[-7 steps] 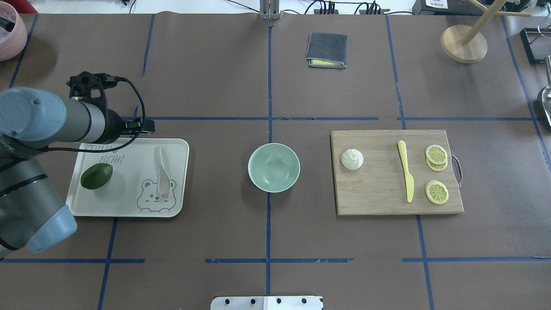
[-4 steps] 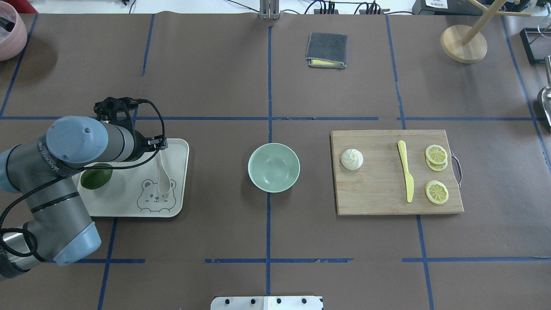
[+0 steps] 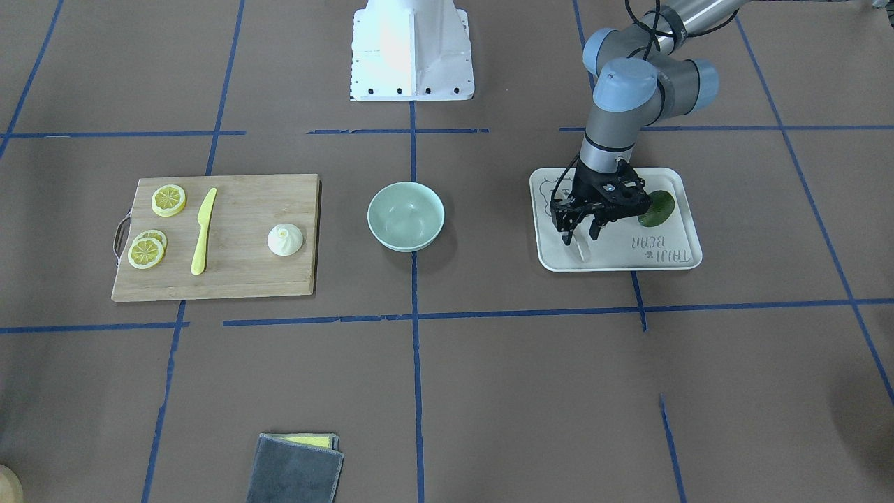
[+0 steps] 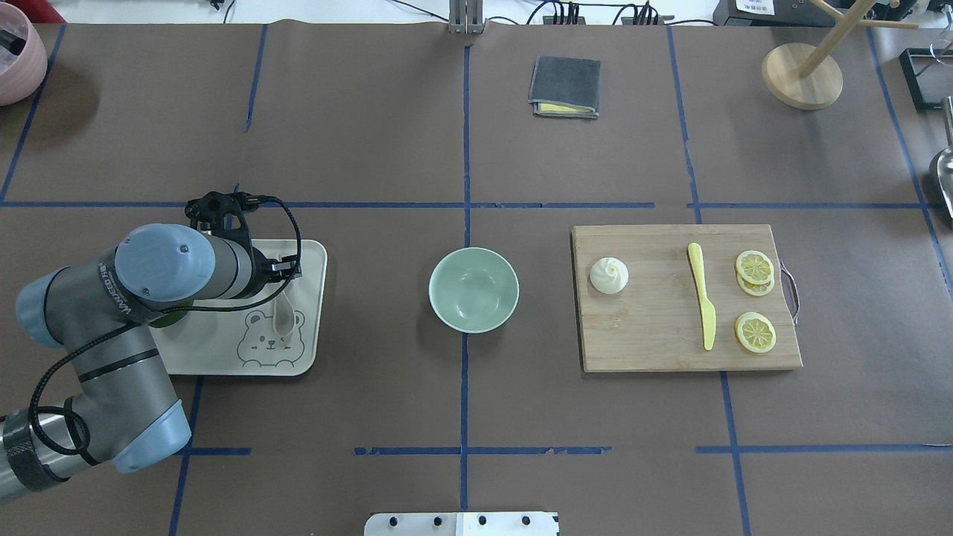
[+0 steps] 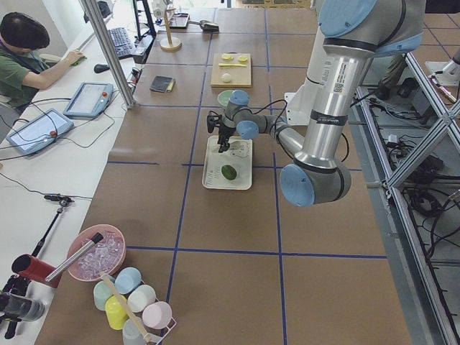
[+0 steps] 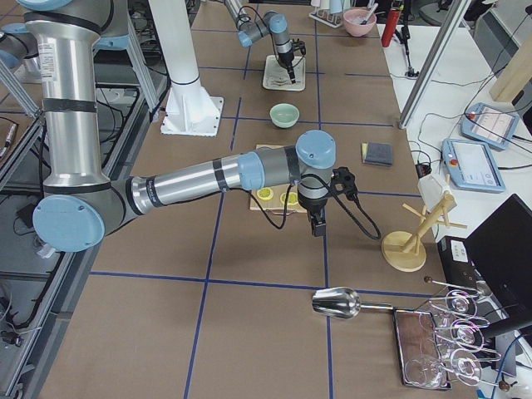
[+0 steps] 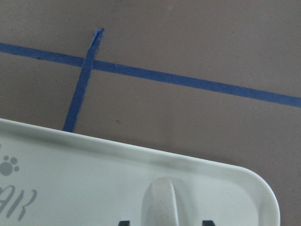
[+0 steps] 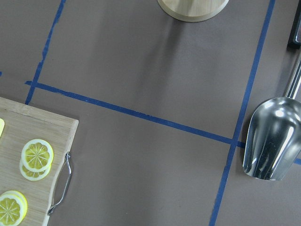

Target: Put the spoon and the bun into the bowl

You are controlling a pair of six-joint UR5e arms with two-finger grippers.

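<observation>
The cream spoon (image 4: pixel 283 316) lies on the white bear tray (image 4: pixel 223 350), its handle pointing away from the robot. My left gripper (image 3: pixel 580 235) is open, low over the tray, with a finger on each side of the spoon handle (image 7: pixel 162 202). The mint-green bowl (image 4: pixel 473 289) stands empty at the table's middle. The white bun (image 4: pixel 609 275) sits on the left part of the wooden cutting board (image 4: pixel 655 335). My right gripper (image 6: pixel 317 226) shows only in the exterior right view, beyond the board's lemon end; it is open.
A green avocado (image 3: pixel 656 208) lies on the tray beside the left wrist. A yellow knife (image 4: pixel 702 294) and lemon slices (image 4: pixel 755 331) lie on the board. A grey cloth (image 4: pixel 564 86), a wooden stand (image 4: pixel 802 74) and a metal scoop (image 8: pixel 270 141) sit at the far side.
My left arm has swung right and toward the robot, over the tray, bringing the gripper down around the spoon handle. It now covers most of the avocado. Spoon, bowl and bun have not moved.
</observation>
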